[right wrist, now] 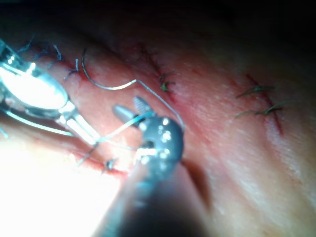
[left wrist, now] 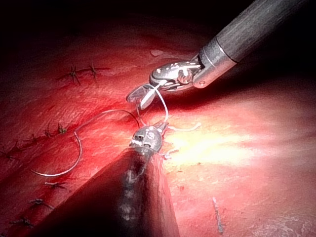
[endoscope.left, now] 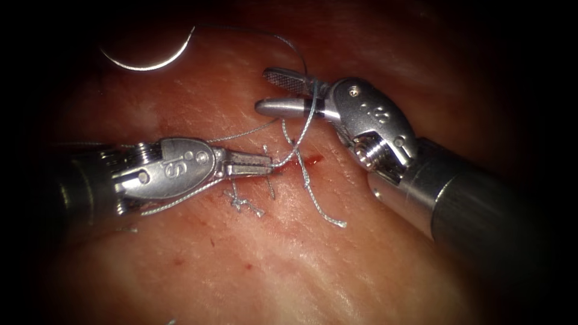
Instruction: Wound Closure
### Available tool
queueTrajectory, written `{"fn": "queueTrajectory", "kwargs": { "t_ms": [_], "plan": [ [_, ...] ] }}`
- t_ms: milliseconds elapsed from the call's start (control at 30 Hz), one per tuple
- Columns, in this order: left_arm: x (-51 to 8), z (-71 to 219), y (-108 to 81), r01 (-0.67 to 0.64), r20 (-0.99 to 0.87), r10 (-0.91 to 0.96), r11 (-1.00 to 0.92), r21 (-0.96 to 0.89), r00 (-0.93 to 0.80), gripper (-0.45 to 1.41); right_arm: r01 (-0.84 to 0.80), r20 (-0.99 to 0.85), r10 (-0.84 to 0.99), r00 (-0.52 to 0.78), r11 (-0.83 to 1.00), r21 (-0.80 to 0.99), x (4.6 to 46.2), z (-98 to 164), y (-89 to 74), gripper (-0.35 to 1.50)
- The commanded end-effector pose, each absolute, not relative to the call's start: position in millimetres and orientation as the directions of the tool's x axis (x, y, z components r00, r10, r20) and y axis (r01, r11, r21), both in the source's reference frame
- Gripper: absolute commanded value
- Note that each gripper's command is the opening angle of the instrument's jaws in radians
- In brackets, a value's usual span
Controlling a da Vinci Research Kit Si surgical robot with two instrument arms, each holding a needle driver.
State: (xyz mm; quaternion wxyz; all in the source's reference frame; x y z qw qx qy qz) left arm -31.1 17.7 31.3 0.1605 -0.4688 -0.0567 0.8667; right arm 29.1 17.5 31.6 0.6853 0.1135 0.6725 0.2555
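At the middle of the endoscope view, the left arm's tool [endoscope.left: 265, 164] lies nearly flat over the tissue [endoscope.left: 313, 271], its jaws closed on the thread [endoscope.left: 308, 120] right at the left end of the short cut [endoscope.left: 308, 161], which shows a streak of red fluid [endoscope.left: 313, 160]. Up and to the right, the right arm's tool [endoscope.left: 274, 91] points left with its two jaws parted; the thread runs across both jaws near their hinge, draped over them rather than pinched, then drops down to the left tool's tip. From the right tool the same thread arcs up and over to the curved needle [endoscope.left: 147, 62], which lies free on the tissue surface near the far left edge of the lit area, well apart from both tools, held by neither and not in the tissue. A loose tail of thread [endoscope.left: 322, 207] trails down and right of the cut, and a knotted stitch [endoscope.left: 241, 201] sits just below the left tool's jaws. Bare tissue spreads wide below both tools. In the left wrist view the needle [left wrist: 64, 168] rests beside a row of finished stitches [left wrist: 79, 74].
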Motion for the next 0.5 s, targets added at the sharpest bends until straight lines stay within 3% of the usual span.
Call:
{"fn": "queueTrajectory", "kwargs": {
  "t_ms": [33, 500],
  "plan": [
    [-31.6, 32.1, 18.1, -0.227, -0.795, 0.335, -0.941, -0.252, -0.505, -0.45, -0.185, -0.866, 0.499, -0.038, 0.848, 0.497, 28.8, 32.0, 18.1, 0.42],
    [-34.0, 35.9, 20.2, -0.218, -0.795, 0.335, -0.941, -0.257, -0.505, -0.45, 0.214, -0.845, 0.521, -0.120, 0.845, 0.490, 26.2, 32.1, 18.6, 0.56]
  ]
}}
